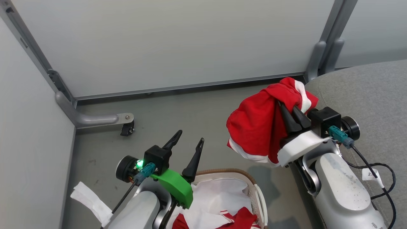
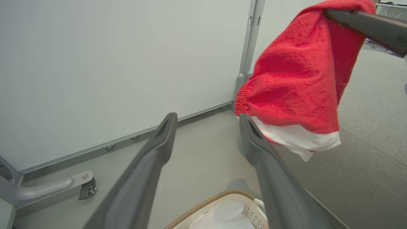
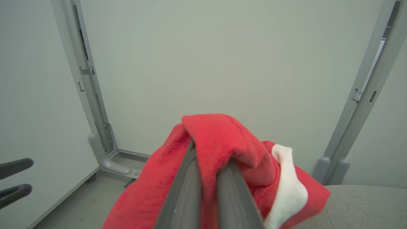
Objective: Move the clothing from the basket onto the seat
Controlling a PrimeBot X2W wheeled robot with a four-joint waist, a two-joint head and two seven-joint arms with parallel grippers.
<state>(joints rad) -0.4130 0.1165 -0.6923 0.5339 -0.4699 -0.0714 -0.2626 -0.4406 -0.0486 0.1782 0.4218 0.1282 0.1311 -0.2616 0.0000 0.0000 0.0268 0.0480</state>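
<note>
Right jaws are seen pinched narrow on one red garment (image 1: 254,124), with the cloth bunched over and between the two dark fingers (image 1: 288,120). In the right wrist view those fingers (image 3: 187,187) are half buried in red cloth, so their tips are hidden. The left jaws are held wide with nothing between them, both fingers (image 1: 194,157) bare above the basket (image 1: 222,172).

One small white tag (image 1: 370,174) is hung on the black cable (image 1: 361,156) beside the right arm. A dark mark beginning with "2" is printed on it; the rest cannot be read.

Two pieces of red clothing are counted. The red garment, edged with white trim along its hem, is held in the air above the grey floor (image 1: 190,108), between the basket and the seat (image 1: 365,92). Its upper edge is seen against the seat's rounded corner, and whether the two touch cannot be told. A second red piece (image 1: 243,219) with white stripes is lying in the basket on the white liner (image 1: 219,190). One basket and one seat are in view.

The basket is cut off by the lower edge of the head view and partly covered by the left arm, so the second red piece is seen only in part. The seat is cut off at the right edge.
</note>
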